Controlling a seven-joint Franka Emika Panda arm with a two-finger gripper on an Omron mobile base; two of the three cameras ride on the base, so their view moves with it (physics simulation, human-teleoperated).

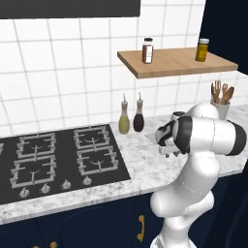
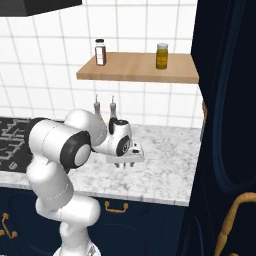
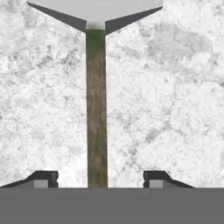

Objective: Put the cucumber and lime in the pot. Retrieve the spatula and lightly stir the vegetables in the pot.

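Observation:
In the hand view the spatula lies on the marble counter, with its brown-green handle running straight up the frame to a flat grey blade at the top. My gripper points down at the counter and straddles the near end of the handle. Its two dark fingertips stand apart, with a gap to the handle on each side. In the base views the gripper hangs low over the counter, right of the stove. The pot, the cucumber and the lime are out of view.
A black gas stove lies at the left. Two bottles stand at the back of the marble counter. A utensil holder is at the far right. A wooden shelf with two jars hangs above. A tall dark cabinet borders the right.

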